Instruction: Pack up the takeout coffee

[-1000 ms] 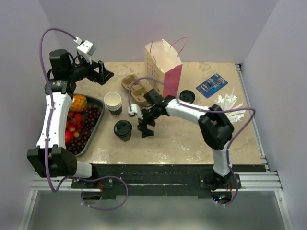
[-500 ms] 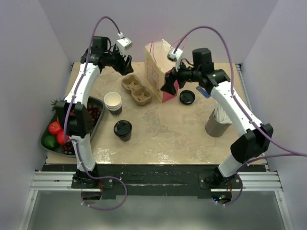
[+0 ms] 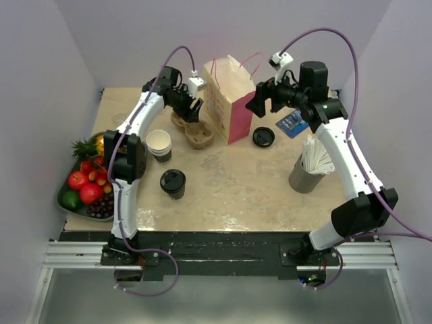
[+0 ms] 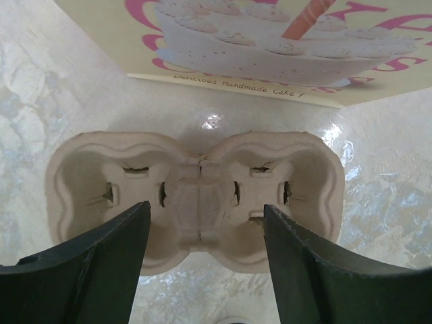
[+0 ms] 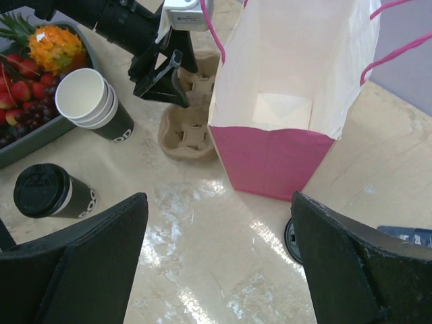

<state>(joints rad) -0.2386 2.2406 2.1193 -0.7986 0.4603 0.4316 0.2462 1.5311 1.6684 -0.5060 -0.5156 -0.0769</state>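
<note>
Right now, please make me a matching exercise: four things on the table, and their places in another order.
Things: 1 takeout coffee; 2 cardboard cup carrier; 3 loose black lid; 4 fruit tray.
Places: A below the left gripper; B right of the paper bag; C at the table's left edge; D between the stacked cups and the table's near edge.
Pairs: 1-D, 2-A, 3-B, 4-C.

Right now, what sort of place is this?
Likely a mock café takeout counter: a lidded takeout coffee, a pulp cup carrier and a cake-shop paper bag share one tabletop.
</note>
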